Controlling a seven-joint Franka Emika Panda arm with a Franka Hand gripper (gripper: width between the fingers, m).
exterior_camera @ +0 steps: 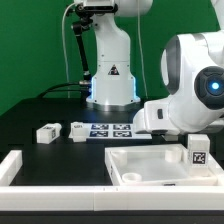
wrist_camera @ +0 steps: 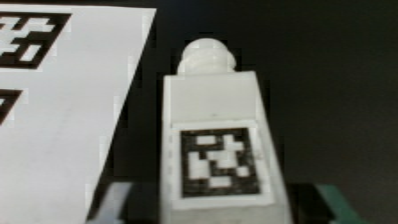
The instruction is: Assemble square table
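Jaws read as closing on the leg [wrist_camera: 217, 135]. In the wrist view its tagged end sits squarely between the dark fingers [wrist_camera: 121, 203] of the gripper [wrist_camera: 222, 208], though the contact line is cut off by the picture's edge, so the grasp is a judgement. Same view: the leg is just beside the marker board [wrist_camera: 71, 100], not touching it, with black table [wrist_camera: 329, 90] behind. Its rounded peg [wrist_camera: 210, 55] points away from the gripper. Handling estimate: a small plastic block, light and stiff, with smooth faces that could slip or twist. The flat sides at the tagged end are the sound place to grip, leaving the peg free for a socket. Only this view shows the peg and the leg's seating between the fingers; it shows nothing of the other parts. Exterior view: this leg [exterior_camera: 198, 152] lies under the arm's wrist, just off the marker board toward the exterior view's right, on the black table. The tabletop lies nearer the camera than the marker board, rim up. Two loose legs [exterior_camera: 47, 132] [exterior_camera: 78, 130] lie just off the marker board's other end, toward the exterior view's left. A fourth leg stands upright at the tabletop's far right corner. A white fence bar [exterior_camera: 10, 168] lies nearer the camera on that side. This view hides the fingers themselves.
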